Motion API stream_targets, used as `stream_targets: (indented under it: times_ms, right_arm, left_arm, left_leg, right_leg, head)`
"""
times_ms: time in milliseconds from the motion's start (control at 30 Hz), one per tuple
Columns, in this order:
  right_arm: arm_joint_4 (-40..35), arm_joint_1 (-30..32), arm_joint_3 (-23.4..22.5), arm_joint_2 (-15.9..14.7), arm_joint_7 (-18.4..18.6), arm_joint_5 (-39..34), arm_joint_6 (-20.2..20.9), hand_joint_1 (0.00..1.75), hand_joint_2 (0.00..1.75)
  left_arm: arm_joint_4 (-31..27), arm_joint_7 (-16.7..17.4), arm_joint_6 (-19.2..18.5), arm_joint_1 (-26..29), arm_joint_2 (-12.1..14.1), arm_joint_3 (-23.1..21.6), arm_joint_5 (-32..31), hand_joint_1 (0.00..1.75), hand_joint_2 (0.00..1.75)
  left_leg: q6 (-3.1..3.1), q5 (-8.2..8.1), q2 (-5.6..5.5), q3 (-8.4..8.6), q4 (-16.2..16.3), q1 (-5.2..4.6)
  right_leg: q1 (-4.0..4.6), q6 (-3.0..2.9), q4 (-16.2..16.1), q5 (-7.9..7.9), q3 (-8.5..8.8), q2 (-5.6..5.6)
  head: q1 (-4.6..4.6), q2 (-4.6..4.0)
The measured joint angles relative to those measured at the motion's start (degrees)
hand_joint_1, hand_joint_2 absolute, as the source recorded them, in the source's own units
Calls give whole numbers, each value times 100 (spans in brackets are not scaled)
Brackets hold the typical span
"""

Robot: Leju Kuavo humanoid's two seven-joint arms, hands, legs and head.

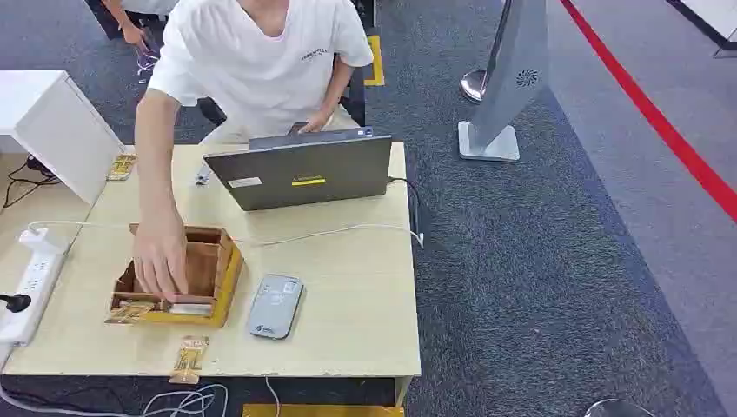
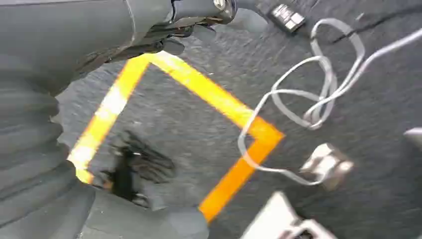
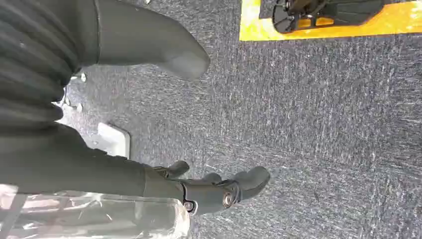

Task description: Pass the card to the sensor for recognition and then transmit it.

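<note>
A flat grey sensor [image 1: 275, 306] lies on the wooden table [image 1: 356, 287], near its front edge. To its left stands an open wooden box [image 1: 217, 269]. A person's hand [image 1: 161, 259] reaches into the box, and a pale card [image 1: 191, 308] lies at its front edge. My left hand [image 2: 99, 45] hangs over the carpet, its fingers [image 2: 199, 15] and thumb [image 2: 149, 221] apart and holding nothing. My right hand [image 3: 89, 164] also hangs above the floor, with its thumb [image 3: 164, 50] and fingers [image 3: 224, 191] spread and nothing in them.
A person in a white shirt [image 1: 261, 61] sits behind an open laptop [image 1: 300, 169]. A white power strip [image 1: 30, 287] and cables lie at the table's left. A grey standing panel [image 1: 513, 78] is on the carpet to the right. Yellow tape [image 2: 219, 99] marks the floor.
</note>
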Motion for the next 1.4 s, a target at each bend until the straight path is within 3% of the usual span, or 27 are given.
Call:
stream_targets:
  times_ms: [67, 100, 167, 233, 267, 600, 633, 900, 933, 1167, 1400]
  right_arm:
    - [11, -9, -44, 16, -7, 39, -17, 0, 175]
    - [66, -64, -339, 90, -35, 297, -144, 0, 175]
    - [122, -113, -610, 175, -41, 531, -252, 0, 175]
    - [201, -194, -1065, 287, -61, 903, -446, 0, 175]
    - [225, -210, -1214, 318, -61, 1030, -507, 0, 175]
    - [271, -265, -1450, 366, -31, 1270, -562, 0, 175]
    - [276, -269, -1463, 370, -26, 1297, -564, 0, 175]
    - [310, -293, -1502, 388, 66, 1526, -590, 0, 175]
    - [313, -296, -1509, 392, 68, 1557, -590, 0, 175]
    - [324, -319, -1513, 409, 146, 1786, -586, 0, 175]
    - [330, -326, -1509, 412, 214, 1996, -536, 0, 175]
  left_arm:
    - [-11, -44, -24, -9, -11, 63, 9, 0, 175]
    - [-105, -365, -166, -59, -81, 481, 90, 0, 175]
    - [-271, -654, -332, -95, -162, 848, 175, 0, 175]
    - [-1142, -1107, -820, -80, -472, 1286, 521, 0, 175]
    - [-1841, -1251, -844, 115, -616, 1207, 936, 0, 175]
    - [-3738, -1472, -477, 661, -855, 477, 1648, 0, 175]
    - [-3933, -1496, -418, 700, -870, 379, 1679, 0, 0]
    - [-5270, -1623, 219, 860, -960, -579, 1526, 0, 0]
    - [-5441, -1638, 319, 877, -960, -727, 1480, 0, 175]
    - [-6310, -1708, 1041, 846, -944, -1673, 971, 0, 175]
    - [-6619, -1695, 1529, 606, -938, -2195, 218, 0, 175]
  left_leg:
    - [0, 0, 0, 0, 0, 0]
    - [0, 0, 1, 1, 0, 0]
    - [0, 0, 0, 1, 0, 0]
    - [0, 0, 0, -1, 0, 0]
    - [0, 0, 1, 2, 0, 0]
    - [0, 1, 1, 5, 0, 0]
    - [0, 1, 1, 5, 0, 0]
    - [0, 1, 1, 10, 0, 0]
    - [0, 1, 2, 11, 0, 0]
    - [0, 1, 1, 11, 1, 0]
    - [0, 1, 15, 22, 3, -1]
  right_leg:
    - [0, 0, 0, 0, 0, 0]
    - [0, 0, 0, 0, 1, 0]
    - [0, 0, 0, 0, 1, 0]
    - [0, 0, 0, 0, 4, -1]
    - [0, 0, 0, 0, 3, 0]
    - [0, 0, 0, 0, 4, 0]
    - [0, 0, 0, 0, 4, 0]
    - [0, 0, 0, 2, 8, 0]
    - [0, 0, 0, 2, 8, 1]
    - [0, 0, 0, 2, 10, -1]
    - [-1, -2, 0, 5, 10, 16]
  head:
    - [0, 0]
    - [0, 0]
    - [0, 0]
    - [0, 0]
    - [0, 0]
    - [-2, 0]
    - [-2, 0]
    - [-2, 0]
    - [0, 0]
    - [0, 0]
    - [-9, 0]
